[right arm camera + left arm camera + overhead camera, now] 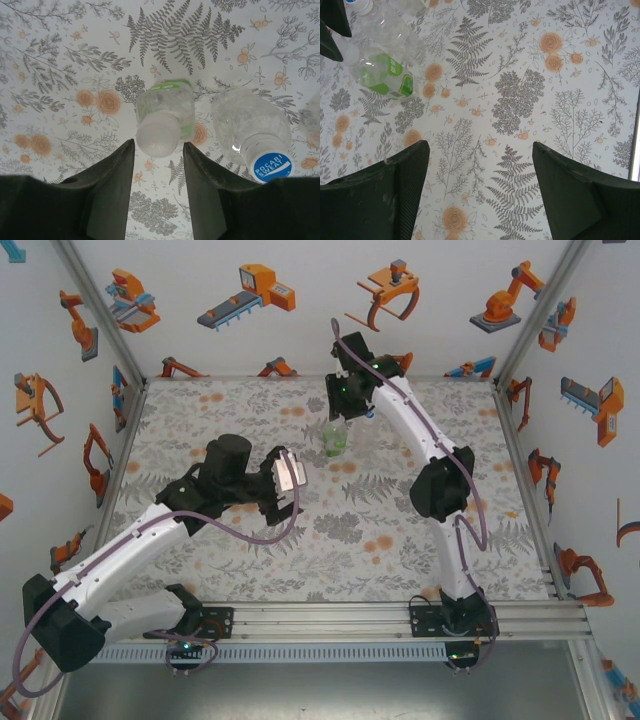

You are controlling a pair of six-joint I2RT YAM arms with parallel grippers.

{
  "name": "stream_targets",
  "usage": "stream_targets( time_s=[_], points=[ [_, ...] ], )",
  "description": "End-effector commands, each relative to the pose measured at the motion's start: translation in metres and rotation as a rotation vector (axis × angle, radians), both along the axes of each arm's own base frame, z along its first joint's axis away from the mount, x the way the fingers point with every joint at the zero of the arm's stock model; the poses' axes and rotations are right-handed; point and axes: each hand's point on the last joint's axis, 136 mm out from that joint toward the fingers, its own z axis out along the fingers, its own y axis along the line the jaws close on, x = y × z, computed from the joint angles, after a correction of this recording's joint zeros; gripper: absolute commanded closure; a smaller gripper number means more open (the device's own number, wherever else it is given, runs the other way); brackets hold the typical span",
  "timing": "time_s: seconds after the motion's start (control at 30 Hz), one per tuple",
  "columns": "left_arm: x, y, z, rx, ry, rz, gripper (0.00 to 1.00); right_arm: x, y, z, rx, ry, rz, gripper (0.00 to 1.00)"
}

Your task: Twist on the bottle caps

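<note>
While the left pincer (480,145) hangs spread well aside, the right pincer (158,146), narrowly parted, flanks the pale cap (158,132) directly beneath; its green-banded bottle (170,102) stands upright.

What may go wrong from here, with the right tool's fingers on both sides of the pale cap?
1. Whether the right tool grips the pale cap is unclear; the cap may end up loose or crooked.
2. The green-banded bottle stands unheld, the left tool open and apart from it; a twist may spin or tip it.
3. The blue-capped bottle stands close beside; a finger may knock it.
</note>
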Motion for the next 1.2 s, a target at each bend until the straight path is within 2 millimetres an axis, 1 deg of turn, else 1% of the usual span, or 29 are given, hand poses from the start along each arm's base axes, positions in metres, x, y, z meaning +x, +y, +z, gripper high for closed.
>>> stream_targets(
  time_s=[0.0,0.2,0.27,0.33,0.37,0.4,0.43,0.47,0.5,0.6,0.63,0.7,0.77,0.83,0.93,1.03,1.17],
  points=[
    [0.003,-0.001,0.007,-0.018,-0.006,0.017,0.23,0.002,-0.007,0.022,0.005,-0.037,0.009,0.55],
    [0.01,0.002,0.004,-0.006,-0.016,0.05,0.22,0.0,-0.014,0.044,0.033,-0.068,0.01,0.53],
    [0.014,0.004,0.003,-0.003,-0.022,0.078,0.22,-0.003,-0.019,0.05,0.028,-0.072,0.011,0.53],
    [0.023,0.007,0.002,0.001,-0.033,0.12,0.2,-0.007,-0.029,0.057,0.008,-0.082,0.008,0.5],
    [0.027,0.009,0.002,0.001,-0.037,0.144,0.18,-0.009,-0.034,0.059,-0.006,-0.084,0.007,0.47],
    [0.032,0.011,0.001,0.004,-0.042,0.17,0.11,-0.012,-0.041,0.062,-0.022,-0.09,0.002,0.43],
    [0.037,0.013,0.0,0.009,-0.046,0.198,0.05,-0.014,-0.049,0.064,-0.04,-0.095,-0.006,0.37],
    [0.041,0.016,0.0,0.011,-0.049,0.223,0.03,-0.016,-0.056,0.065,-0.057,-0.098,-0.011,0.32],
    [0.047,0.018,0.001,0.013,-0.055,0.256,0.02,-0.02,-0.065,0.068,-0.077,-0.105,-0.023,0.27],
    [0.057,0.025,0.006,0.012,-0.067,0.332,0.03,-0.028,-0.091,0.071,-0.144,-0.119,-0.057,0.1],
    [0.06,0.028,0.007,0.01,-0.07,0.354,0.03,-0.031,-0.099,0.072,-0.161,-0.123,-0.069,0.02],
    [0.068,0.035,0.009,0.008,-0.078,0.42,0.03,-0.038,-0.118,0.073,-0.197,-0.137,-0.096,0.01],
    [0.076,0.042,0.009,0.002,-0.088,0.488,0.03,-0.046,-0.133,0.072,-0.209,-0.147,-0.118,0.01],
    [0.085,0.052,0.004,0.0,-0.093,0.556,0.03,-0.054,-0.148,0.069,-0.211,-0.154,-0.143,0.01],
    [0.1,0.074,-0.003,-0.024,-0.096,0.691,0.03,-0.069,-0.172,0.062,-0.215,-0.171,-0.171,0.01],
    [0.112,0.102,-0.013,-0.056,-0.091,0.824,0.03,-0.081,-0.196,0.048,-0.239,-0.211,-0.189,0.01],
    [0.122,0.14,-0.031,-0.071,-0.115,0.968,0.03,-0.093,-0.23,0.016,-0.263,-0.253,-0.244,0.01]
  ],
)
